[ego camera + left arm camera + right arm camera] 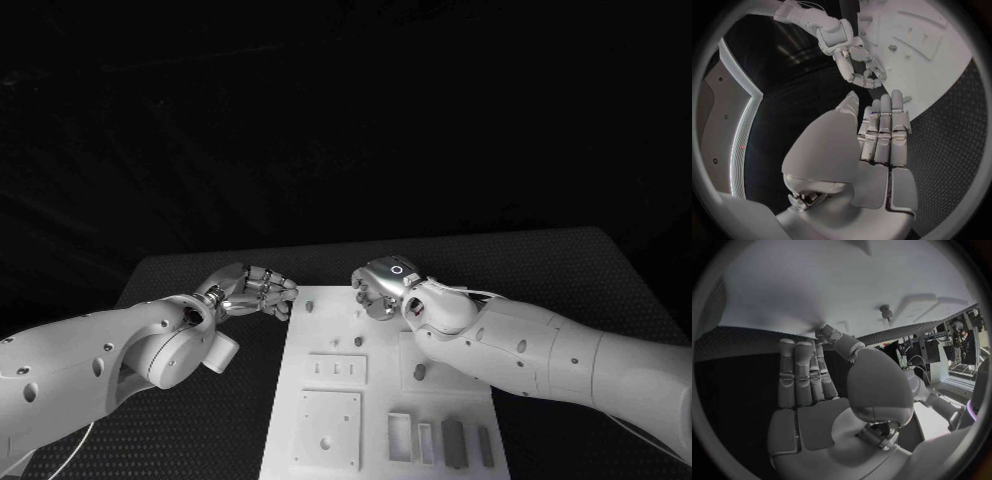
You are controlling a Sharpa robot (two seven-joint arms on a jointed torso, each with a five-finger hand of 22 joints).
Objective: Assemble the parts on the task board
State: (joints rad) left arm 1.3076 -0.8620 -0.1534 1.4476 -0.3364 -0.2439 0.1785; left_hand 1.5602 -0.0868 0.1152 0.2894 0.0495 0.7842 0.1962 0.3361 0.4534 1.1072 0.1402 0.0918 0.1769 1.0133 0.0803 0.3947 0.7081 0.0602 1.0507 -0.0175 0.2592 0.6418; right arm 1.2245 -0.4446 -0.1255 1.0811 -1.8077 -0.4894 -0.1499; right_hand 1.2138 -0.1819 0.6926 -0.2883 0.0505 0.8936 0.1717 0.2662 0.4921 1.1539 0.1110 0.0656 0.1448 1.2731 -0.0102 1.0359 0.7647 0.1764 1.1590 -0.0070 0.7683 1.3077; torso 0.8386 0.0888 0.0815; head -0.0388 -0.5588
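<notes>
The white task board (pixel 378 400) lies in the middle of the black table. Its near end carries a square plate (pixel 329 428) and upright grey parts (pixel 454 442) in slots. My left hand (pixel 257 291) hovers at the board's far left corner; in the left wrist view its fingers (pixel 882 132) are straight and side by side, with nothing in them. My right hand (pixel 382 285) is over the board's far edge. Its fingers (pixel 801 372) are stretched out and empty, with the thumb pointing at the board (pixel 848 285) near a small peg (pixel 886 313).
A plate with three small slots (pixel 336 368) and a dark upright peg (pixel 420 371) lie mid-board. The black table mat (pixel 562 270) runs on either side of the board. In the left wrist view the right hand (pixel 856 62) hangs over the board (pixel 926 30).
</notes>
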